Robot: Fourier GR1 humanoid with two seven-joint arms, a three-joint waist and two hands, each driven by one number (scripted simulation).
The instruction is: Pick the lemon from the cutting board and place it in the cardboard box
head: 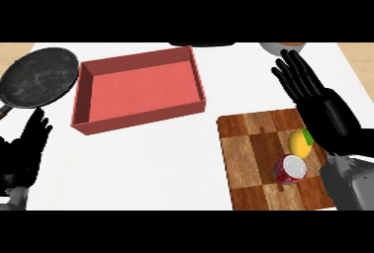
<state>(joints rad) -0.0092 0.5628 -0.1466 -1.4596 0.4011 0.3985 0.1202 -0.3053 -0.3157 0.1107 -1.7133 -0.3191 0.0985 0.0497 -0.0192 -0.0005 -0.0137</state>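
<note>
Nearest me, on the wooden cutting board (pixel 252 163) at the table's (pixel 161 163) right, I note a red can (pixel 291 169) with a pale lid, and just beyond it the lemon (pixel 299 142), lying on the board's right part. My right robot hand (pixel 315 101) hangs above the board's far right corner, fingers straight and spread, holding nothing; its wrist covers the lemon's right edge. My left robot hand (pixel 29 143) rests open at the left edge, fingers up. Farther off, the red cardboard box (pixel 139 116) sits left of centre, well apart from the lemon. A black frying pan (pixel 40 76) lies far left.
</note>
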